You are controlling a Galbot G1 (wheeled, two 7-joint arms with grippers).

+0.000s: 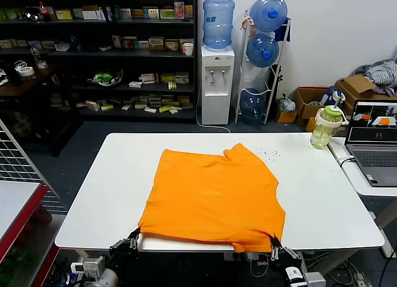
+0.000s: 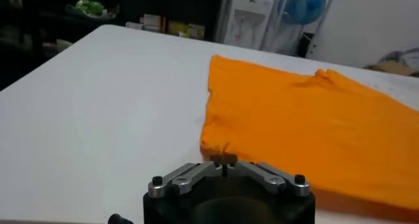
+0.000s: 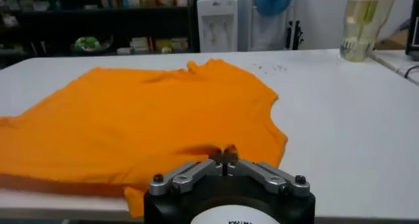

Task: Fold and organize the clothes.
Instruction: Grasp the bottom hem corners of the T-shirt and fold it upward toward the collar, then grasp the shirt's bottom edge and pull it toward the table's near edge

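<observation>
The orange T-shirt (image 1: 214,194) lies spread on the white table (image 1: 87,200), plain side up, no lettering showing. Its near side edge hangs at the table's front edge. My left gripper (image 1: 133,237) is shut on the shirt's near left hem corner; in the left wrist view the gripper (image 2: 224,158) pinches the orange edge (image 2: 275,133). My right gripper (image 1: 273,242) is shut on the near shoulder, by the sleeve; in the right wrist view the gripper (image 3: 224,156) pinches the cloth (image 3: 144,114).
A green drink bottle (image 1: 326,127) stands at the table's far right corner, also in the right wrist view (image 3: 366,12). A laptop (image 1: 374,144) sits on a side table to the right. A water dispenser (image 1: 217,70) and shelves stand behind.
</observation>
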